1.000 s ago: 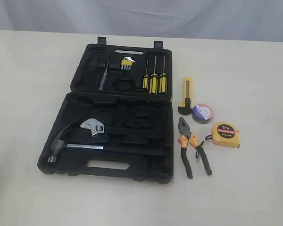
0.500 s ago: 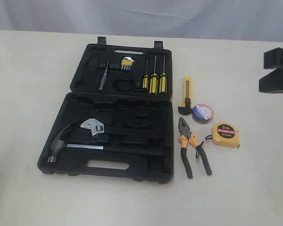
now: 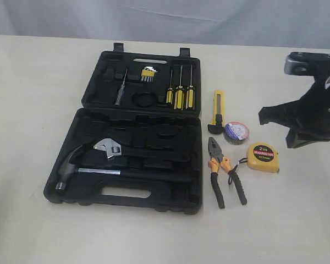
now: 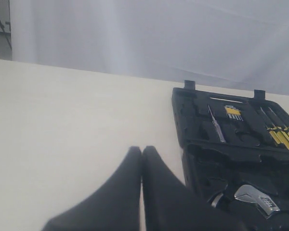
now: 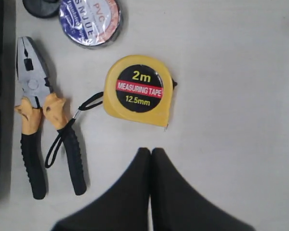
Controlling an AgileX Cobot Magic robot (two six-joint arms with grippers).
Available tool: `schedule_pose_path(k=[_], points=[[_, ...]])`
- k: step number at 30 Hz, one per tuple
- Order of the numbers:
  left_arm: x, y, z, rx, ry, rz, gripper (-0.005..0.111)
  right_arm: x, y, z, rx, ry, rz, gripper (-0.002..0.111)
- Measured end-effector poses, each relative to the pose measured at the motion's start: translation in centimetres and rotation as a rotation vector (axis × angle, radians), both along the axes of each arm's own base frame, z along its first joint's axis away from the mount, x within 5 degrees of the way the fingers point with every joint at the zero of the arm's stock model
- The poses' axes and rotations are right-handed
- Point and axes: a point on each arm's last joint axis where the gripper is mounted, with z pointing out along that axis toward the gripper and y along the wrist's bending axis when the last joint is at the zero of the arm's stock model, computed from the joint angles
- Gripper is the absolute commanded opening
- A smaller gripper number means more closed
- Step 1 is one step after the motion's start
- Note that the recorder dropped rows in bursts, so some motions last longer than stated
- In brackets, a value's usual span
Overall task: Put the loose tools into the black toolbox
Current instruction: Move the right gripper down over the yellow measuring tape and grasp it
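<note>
While the four loose tools lie on the table [image 3: 297, 220] just beside the open black toolbox [image 3: 179, 193], on its right in the exterior view, we hold nothing. The right gripper [image 5: 151, 151] hangs near the yellow tape measure [image 5: 139, 90], jaws pressed together. The left gripper [image 4: 142, 149], likewise closed and empty, points at bare table beside the box.

We judge the tape measure rigid, compact and light, but its smooth plastic may slip, so we would pinch across its flat faces. The pliers [image 5: 32, 85] look heaviest, and we would grip them near the pivot. The tape roll [image 3: 236, 132] seems light and slightly yielding. The slim utility knife [image 3: 218, 110] is best taken mid-body.
</note>
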Motion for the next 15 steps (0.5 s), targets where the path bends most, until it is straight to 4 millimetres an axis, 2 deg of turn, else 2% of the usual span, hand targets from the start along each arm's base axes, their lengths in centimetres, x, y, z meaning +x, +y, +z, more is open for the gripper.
schedule_pose_path(k=[4,12,15], points=[[0.0,0.0,0.0,0.0,0.0,0.0,0.0,-0.1,1.3,0.0,-0.03,-0.009,0.025,0.0],[0.0,0.0,0.0,-0.002,0.0,0.0,0.0,-0.1,1.5,0.0,-0.02,-0.011,-0.015,0.0],[0.0,0.0,0.0,-0.002,0.0,0.0,0.0,-0.1,1.6,0.0,-0.008,-0.01,-0.023,0.012]])
